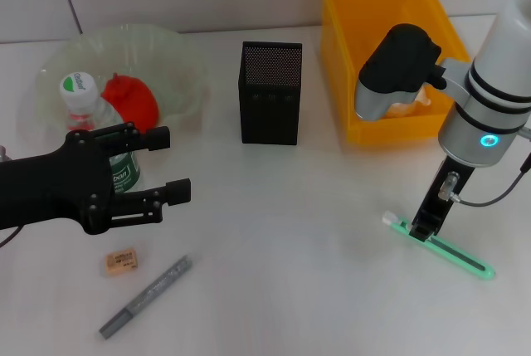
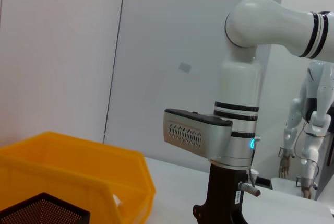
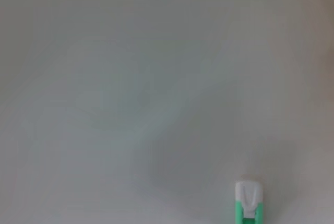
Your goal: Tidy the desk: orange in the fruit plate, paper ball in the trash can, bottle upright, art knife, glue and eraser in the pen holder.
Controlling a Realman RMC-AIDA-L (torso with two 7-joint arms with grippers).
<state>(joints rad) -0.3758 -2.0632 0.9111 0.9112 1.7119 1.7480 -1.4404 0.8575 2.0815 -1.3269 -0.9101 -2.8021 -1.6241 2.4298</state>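
The right gripper (image 1: 425, 227) is down on the green knife (image 1: 440, 246), which lies flat on the white table (image 1: 290, 231). Its black fingers hide the part of the knife they touch, and I cannot tell if they are pinching it or just resting there. The knife is thin and plastic, with a white tip. In the right wrist view only that white tip and a bit of green show (image 3: 248, 203); all else is blurry table.

The left gripper (image 1: 158, 169) hangs above the table with its two black fingers spread apart and nothing between them. It covers part of the bottle (image 1: 98, 136), a clear plastic one with a white and green cap, so I cannot tell how the bottle sits. The bottle reaches into the clear round plate (image 1: 178, 65), next to something red and shiny (image 1: 131, 100).

A small tan eraser (image 1: 121, 260) and a grey stick (image 1: 146, 296) lie near the front. The black mesh holder (image 1: 270, 92) stands in the middle. The yellow bin (image 1: 386, 7) is plastic, and the right arm hides much of its inside.
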